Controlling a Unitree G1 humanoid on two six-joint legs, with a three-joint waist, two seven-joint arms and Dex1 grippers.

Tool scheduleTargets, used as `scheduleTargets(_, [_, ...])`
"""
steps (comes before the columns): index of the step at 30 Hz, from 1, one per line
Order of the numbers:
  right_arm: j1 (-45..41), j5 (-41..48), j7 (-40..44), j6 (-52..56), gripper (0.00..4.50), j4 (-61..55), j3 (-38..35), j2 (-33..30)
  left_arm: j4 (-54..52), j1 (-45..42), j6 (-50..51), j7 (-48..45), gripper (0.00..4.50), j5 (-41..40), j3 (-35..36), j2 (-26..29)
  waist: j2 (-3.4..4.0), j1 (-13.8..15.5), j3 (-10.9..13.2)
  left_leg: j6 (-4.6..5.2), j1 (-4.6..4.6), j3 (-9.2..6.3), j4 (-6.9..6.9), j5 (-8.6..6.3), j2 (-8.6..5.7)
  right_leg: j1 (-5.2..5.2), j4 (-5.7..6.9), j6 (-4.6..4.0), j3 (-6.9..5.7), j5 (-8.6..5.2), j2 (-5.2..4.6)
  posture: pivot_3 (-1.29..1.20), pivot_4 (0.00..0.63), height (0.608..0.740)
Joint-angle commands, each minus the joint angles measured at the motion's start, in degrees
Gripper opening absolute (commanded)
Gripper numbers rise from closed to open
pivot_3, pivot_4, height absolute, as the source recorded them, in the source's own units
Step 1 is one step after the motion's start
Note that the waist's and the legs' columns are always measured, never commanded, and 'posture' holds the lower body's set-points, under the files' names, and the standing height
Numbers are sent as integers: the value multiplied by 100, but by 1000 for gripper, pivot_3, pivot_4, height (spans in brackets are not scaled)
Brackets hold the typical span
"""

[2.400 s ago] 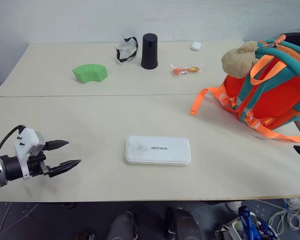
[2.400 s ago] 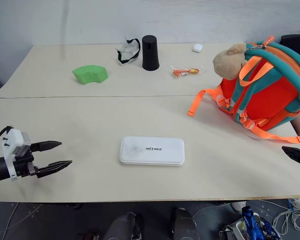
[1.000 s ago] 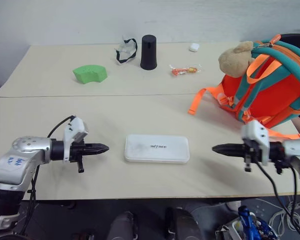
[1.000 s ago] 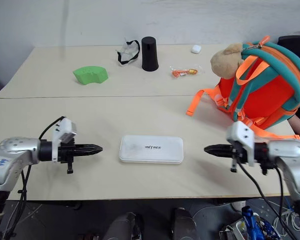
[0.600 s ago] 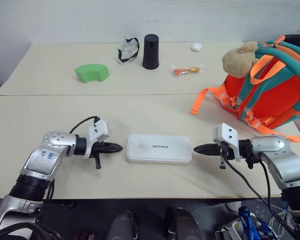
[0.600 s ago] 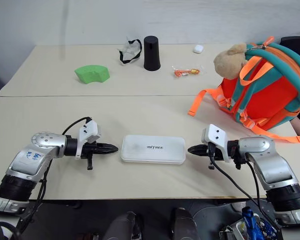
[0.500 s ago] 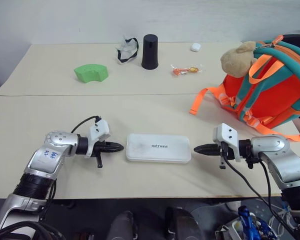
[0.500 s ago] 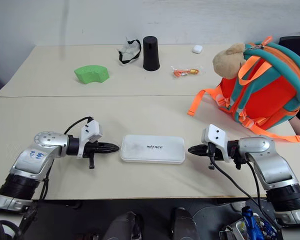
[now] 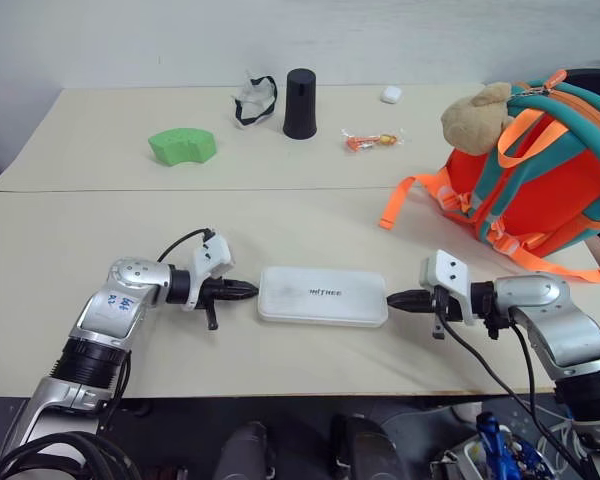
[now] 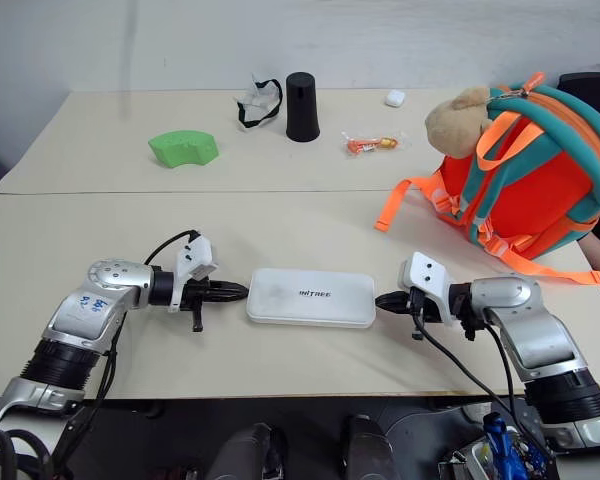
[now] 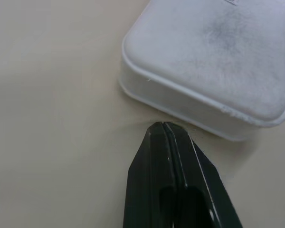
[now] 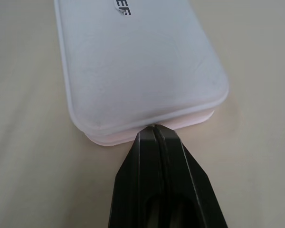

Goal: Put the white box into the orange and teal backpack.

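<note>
White box: the white box (image 9: 323, 295) lies flat on the near half of the table (image 9: 100, 240), lid up with dark lettering showing, long sides running 9 to 3 o'clock.
Left gripper: the left gripper (image 9: 248, 291) slants down at the box's 9 o'clock end, fingers pressed together into one point and holding nothing; in the left wrist view the tip (image 11: 162, 125) sits at the foot of the short wall of the box, touching or nearly so, I cannot tell which.
Right gripper: the right gripper (image 9: 393, 298) mirrors it at the 3 o'clock end, fingers likewise closed tight and empty; in the right wrist view its tip (image 12: 153, 127) meets the seam under the lid at that end.
Relation: the box sits between the two closed tips, pinned end to end on the tabletop.
Backpack: the orange and teal backpack (image 9: 545, 170) stands at about 2 o'clock from the box, well apart, a tan plush toy (image 9: 477, 116) at its upper left and orange straps (image 9: 410, 196) trailing onto the table.
Far items: green foam piece (image 9: 181, 146) at 11 o'clock; black cup (image 9: 299, 103) at 12 o'clock with a black-strapped clear item (image 9: 251, 99) beside it; orange wrapped item (image 9: 371, 141) and small white rounded object (image 9: 390, 94) toward 1 o'clock.
</note>
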Motion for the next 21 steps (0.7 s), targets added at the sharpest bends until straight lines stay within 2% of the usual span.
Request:
scheduleTargets(1, [-60,9,53,-159,0,-74,-86,-54,123,-417,1307,-249,610,-504,395,347,-4,2,3,0,0,0,0,0,0,0,0,0,0,0,0,0,150,740])
scheduleTargets(4, [-88,-25,48,-212,0,-23,-71,-39,610,-1110,2779,-105,1573,-719,420,409,-13,10,8,0,0,-4,5,3,-1,1,7,0,-4,0,13,0,150,740])
scheduleTargets(5, [-96,-50,38,-239,0,8,-55,-24,598,-1279,3200,-238,1788,-867,367,462,-14,20,8,2,-1,-5,5,4,-5,1,6,0,-7,0,20,0,150,740])
scheduleTargets(8, [-73,-194,-1,-366,0,70,34,4,591,-1693,4269,-379,2796,-1180,245,554,-14,5,8,7,-6,-4,3,3,-11,3,10,11,-2,4,19,0,150,740])
scheduleTargets(12, [-28,-251,-55,-427,0,59,78,80,734,-1945,4879,-355,4108,-1273,-29,634,-14,5,8,8,-28,-11,10,3,-10,-6,8,16,2,7,21,0,150,740])
scheduleTargets(13, [-25,-254,-85,-423,0,42,79,110,812,-2021,5126,-356,4310,-1270,-227,655,-14,-10,8,8,-28,-11,10,3,-10,-7,8,16,2,7,21,0,150,740])
scheduleTargets(17, [-3,-276,-180,-407,0,2,55,167,1074,-2259,5719,-197,4310,-1367,-473,455,-19,-2,11,3,-36,-19,45,6,-5,-10,11,15,6,6,28,0,150,740])
scheduleTargets(21, [58,-275,-209,-410,0,-22,19,157,1280,-2520,6246,48,4310,-1627,-298,44,-27,15,16,6,-48,-28,70,3,-6,-11,21,15,4,6,24,0,150,740])
